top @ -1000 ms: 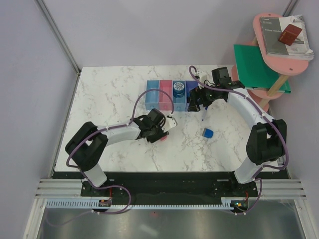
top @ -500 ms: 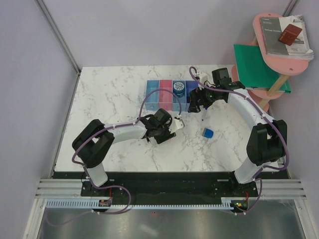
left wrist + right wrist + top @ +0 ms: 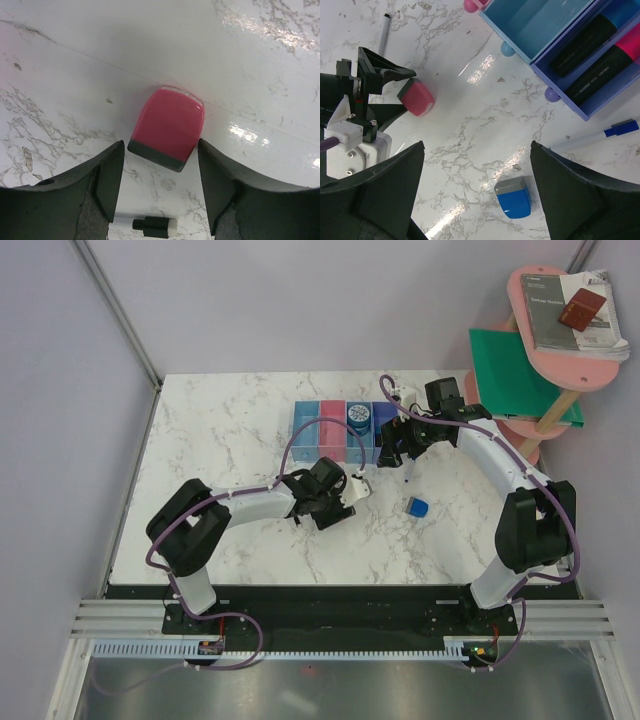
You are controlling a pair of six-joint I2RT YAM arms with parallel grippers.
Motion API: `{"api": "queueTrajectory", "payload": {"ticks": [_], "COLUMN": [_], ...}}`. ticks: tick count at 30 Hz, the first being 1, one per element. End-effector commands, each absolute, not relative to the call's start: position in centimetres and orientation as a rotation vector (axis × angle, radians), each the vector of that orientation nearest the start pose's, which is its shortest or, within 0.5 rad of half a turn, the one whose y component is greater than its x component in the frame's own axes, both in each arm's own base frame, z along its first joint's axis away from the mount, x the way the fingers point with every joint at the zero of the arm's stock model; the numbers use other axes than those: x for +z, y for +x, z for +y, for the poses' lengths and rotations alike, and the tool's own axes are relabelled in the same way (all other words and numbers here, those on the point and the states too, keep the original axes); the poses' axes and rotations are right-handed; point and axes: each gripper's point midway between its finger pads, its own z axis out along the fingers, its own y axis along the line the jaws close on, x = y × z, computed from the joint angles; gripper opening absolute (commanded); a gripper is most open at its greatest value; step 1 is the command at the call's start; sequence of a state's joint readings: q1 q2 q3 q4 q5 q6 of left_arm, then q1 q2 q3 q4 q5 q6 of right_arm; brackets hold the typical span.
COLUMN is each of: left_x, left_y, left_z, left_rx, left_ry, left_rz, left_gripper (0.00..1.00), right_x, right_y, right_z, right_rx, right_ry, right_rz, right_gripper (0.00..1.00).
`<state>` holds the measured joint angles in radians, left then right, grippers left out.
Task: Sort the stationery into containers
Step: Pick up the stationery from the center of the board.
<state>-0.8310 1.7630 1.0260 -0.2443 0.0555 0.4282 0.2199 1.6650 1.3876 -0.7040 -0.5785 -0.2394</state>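
White marble table [image 3: 220, 440] with a row of four bins [image 3: 306, 438], pink-grey eraser [image 3: 167, 127], blue block [image 3: 417, 507], blue-capped pen [image 3: 592, 137].

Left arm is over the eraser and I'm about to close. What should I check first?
1. Is the left gripper open? Ok.
2. Is the pink-grey eraser between its fingers? Ok, but it sits skewed to them.
3. Do the fingers reach low enough to grip? Ok.
4. Is the gap otherwise clear? Not ok: a black-and-white pen end lies between the fingers, nearer the wrist.
5. Is the right gripper out of the way? Ok, it is open and apart, beside the purple-blue bin.
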Motion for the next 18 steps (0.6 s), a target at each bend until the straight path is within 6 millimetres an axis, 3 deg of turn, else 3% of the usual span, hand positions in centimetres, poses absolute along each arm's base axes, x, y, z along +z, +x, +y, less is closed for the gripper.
{"api": "queueTrajectory", "payload": {"ticks": [1, 10, 13, 18], "left_x": [2.4, 1.8, 1.6, 1.5], "left_y": [27.2, 26.3, 26.8, 26.9], "left_z": [-29.6, -30.7, -31.0, -31.1], "left_rx": [-0.257, -0.343, -0.328, -0.323], "left_ry": [1.572, 1.697, 1.717, 1.733], "left_rz": [2.022, 1.920, 1.902, 1.894], "left_gripper": [0.68, 0.67, 0.62, 0.42], "right_x": [17.2, 17.0, 17.0, 16.8], "right_y": [35.9, 35.8, 35.8, 35.8], "right_z": [17.2, 17.0, 17.0, 17.0], "right_rx": [0.731, 0.717, 0.716, 0.714], "right_ry": [-0.787, -0.786, -0.782, -0.784], "right_rz": [2.292, 2.305, 2.307, 2.312], "right_gripper": [0.94, 0.94, 0.94, 0.94]}}
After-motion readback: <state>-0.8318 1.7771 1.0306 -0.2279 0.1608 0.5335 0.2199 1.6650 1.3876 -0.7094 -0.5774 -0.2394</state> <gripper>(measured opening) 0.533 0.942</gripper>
